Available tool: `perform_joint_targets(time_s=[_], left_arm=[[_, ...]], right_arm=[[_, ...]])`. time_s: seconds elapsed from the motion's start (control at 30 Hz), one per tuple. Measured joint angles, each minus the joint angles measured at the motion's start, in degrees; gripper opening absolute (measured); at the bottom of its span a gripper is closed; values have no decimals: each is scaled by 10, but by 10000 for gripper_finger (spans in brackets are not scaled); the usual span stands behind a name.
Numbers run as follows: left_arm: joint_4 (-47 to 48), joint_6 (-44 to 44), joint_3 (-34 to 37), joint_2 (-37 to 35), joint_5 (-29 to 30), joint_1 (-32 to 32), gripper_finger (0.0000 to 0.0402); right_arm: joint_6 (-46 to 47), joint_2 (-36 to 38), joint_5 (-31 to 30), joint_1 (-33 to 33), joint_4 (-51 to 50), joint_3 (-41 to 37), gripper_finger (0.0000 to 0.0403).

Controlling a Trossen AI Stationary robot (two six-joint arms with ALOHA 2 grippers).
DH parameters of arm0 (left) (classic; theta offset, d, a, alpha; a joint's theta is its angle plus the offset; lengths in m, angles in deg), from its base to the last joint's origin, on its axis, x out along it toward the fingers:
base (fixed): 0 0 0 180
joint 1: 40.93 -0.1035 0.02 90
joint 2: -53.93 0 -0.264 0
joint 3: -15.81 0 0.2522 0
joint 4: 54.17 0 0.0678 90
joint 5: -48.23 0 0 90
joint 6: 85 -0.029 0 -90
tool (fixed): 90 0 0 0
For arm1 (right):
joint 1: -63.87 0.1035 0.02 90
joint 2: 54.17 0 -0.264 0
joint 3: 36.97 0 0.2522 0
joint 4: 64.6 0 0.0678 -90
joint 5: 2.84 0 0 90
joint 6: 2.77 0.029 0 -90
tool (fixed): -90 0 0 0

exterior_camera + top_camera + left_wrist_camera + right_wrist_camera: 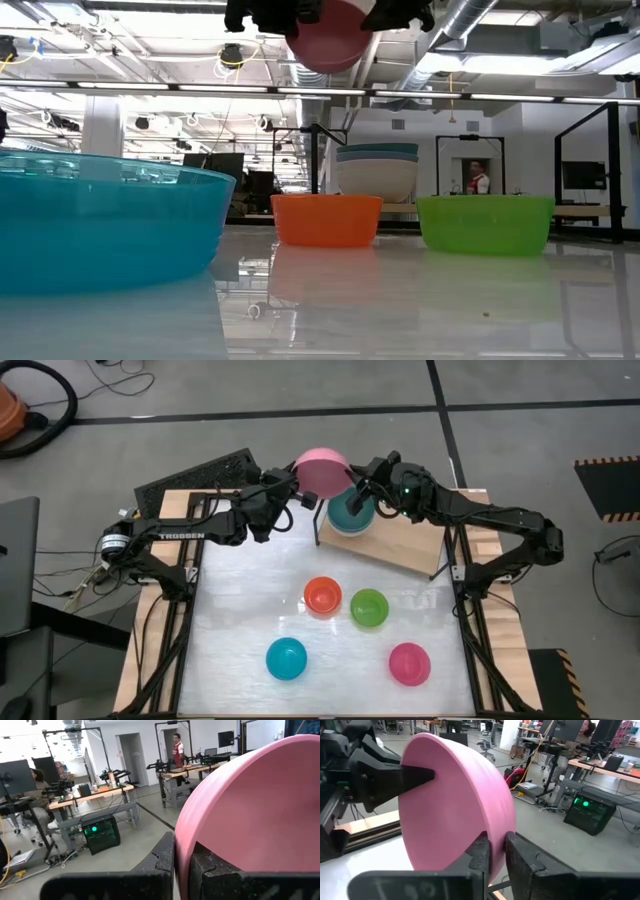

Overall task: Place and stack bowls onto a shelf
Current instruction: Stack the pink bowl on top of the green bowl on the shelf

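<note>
Pink bowl (320, 470) is hanging above the shelf (400, 545), both grippers pinching its rim; left gripper (288, 490) should be releasing only once right gripper (356, 488) is holding firm.

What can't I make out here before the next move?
- Low view: the top edge cuts off the pale pink round plastic bowl.
- High view: the right pincer covers part of the dark teal plastic bowl on the light-wood shelf.
- Left wrist view: the pink bowl hides the shelf.
</note>
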Motion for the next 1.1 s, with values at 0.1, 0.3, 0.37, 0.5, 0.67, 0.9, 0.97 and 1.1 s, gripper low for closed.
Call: perform_joint_targets(time_s=[0.1,0.3,0.37,0.5,0.67,0.9,0.97,1.1], left_arm=[[0,0,0,0,-1,0,1],[16,23,0,-1,-31,0,16],[21,25,0,-1,-44,0,33],[28,25,0,-2,-74,0,78],[29,25,-1,-2,-93,0,125],[33,40,-1,-1,-110,0,168],[33,38,-1,-1,-109,1,173],[38,38,-1,-1,-104,1,176]], right_arm=[[0,0,0,0,0,0,70],[0,0,0,0,-3,0,68],[0,0,0,0,-4,0,67],[0,1,-2,-1,-5,0,65],[-1,0,20,0,-9,0,63],[-1,-1,15,0,-17,0,38],[-2,-1,15,0,-17,0,32],[-2,-1,13,0,-19,0,32]])
